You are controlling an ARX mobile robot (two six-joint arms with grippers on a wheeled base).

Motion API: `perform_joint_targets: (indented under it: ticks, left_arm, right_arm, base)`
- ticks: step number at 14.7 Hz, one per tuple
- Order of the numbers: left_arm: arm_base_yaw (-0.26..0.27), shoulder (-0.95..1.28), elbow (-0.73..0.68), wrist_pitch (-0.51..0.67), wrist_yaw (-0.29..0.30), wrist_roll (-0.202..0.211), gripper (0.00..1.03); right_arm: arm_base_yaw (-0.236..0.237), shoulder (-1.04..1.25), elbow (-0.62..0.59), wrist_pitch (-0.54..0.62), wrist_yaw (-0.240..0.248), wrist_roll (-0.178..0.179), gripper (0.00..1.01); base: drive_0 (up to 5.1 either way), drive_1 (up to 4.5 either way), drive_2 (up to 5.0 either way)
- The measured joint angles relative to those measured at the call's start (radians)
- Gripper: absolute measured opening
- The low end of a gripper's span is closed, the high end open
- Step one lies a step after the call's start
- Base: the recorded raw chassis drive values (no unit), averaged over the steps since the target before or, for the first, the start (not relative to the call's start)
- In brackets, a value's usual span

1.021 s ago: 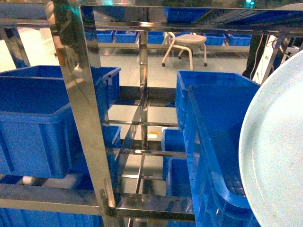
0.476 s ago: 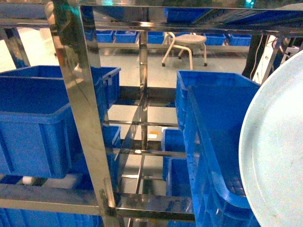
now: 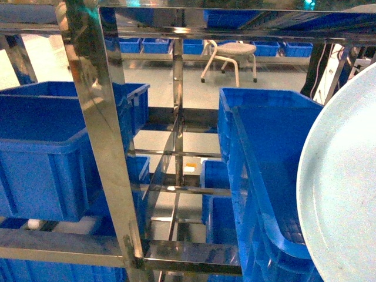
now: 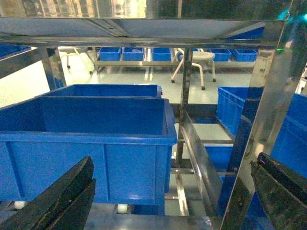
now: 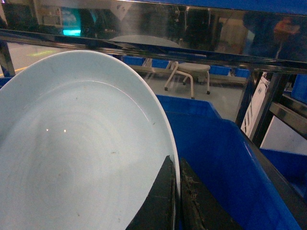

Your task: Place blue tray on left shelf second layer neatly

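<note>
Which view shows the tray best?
Right wrist: the tray fills about the left half of the frame, its rim clamped in the right pincer. Head view catches only part of it at the right edge. Left wrist view shows none of it.

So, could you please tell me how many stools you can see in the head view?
1: a white stool stands on the floor behind the steel rack, top centre. Others may be hidden behind the blue crates.

Glossy pale plastic blue tray (image 5: pixel 72 158), mirror-shiny steel rack (image 3: pixel 100 147), smooth plastic crates (image 4: pixel 96 139)

blue crates (image 3: pixel 41 147), white stool (image 3: pixel 232 56)
</note>
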Motion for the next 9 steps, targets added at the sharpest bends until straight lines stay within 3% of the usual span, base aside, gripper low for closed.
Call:
perform_joint_targets:
  ticks: [9]
  left_arm:
    - [0.000, 0.000, 0.000, 0.000, 0.000, 0.000, 0.98]
  right_arm:
    - [-0.002, -0.001, 0.000, -0.002, -0.002, 0.001, 0.02]
  base:
    - [0.0, 0.00, 0.0]
